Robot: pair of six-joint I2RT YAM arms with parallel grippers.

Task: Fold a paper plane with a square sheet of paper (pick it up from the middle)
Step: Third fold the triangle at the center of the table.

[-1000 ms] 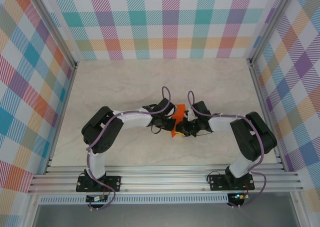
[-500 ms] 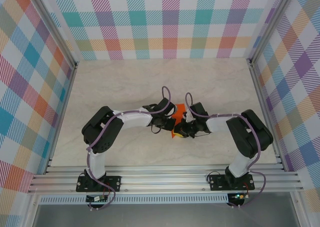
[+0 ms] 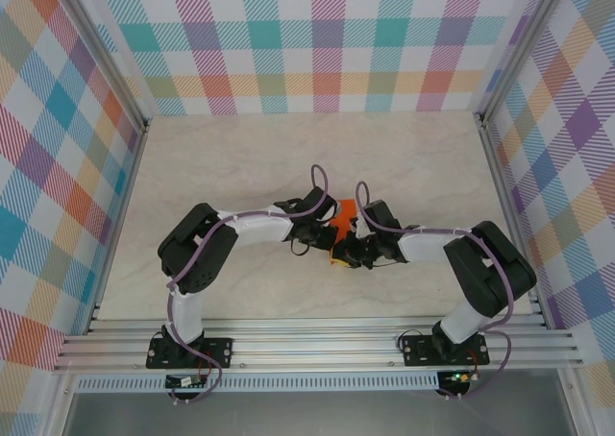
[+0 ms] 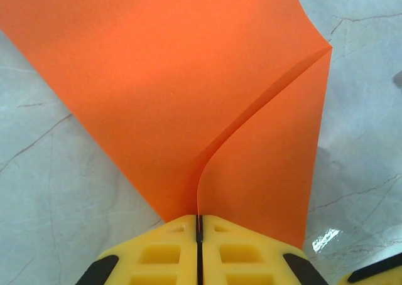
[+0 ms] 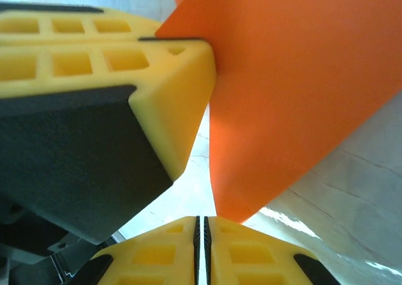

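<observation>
Square sheet of paper (image 4: 157, 78) loosely folded once (most folds remain); left gripper (image 4: 198, 222) pinches it, right gripper (image 5: 201, 223) slightly open beside its corner.

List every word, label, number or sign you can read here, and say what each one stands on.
No text can be read anywhere.
The square sheet of paper is plain orange, with no print.
The left claw and the right claw are bare yellow and black, with no marking.
The small boards low in the top view are too small to read.
</observation>
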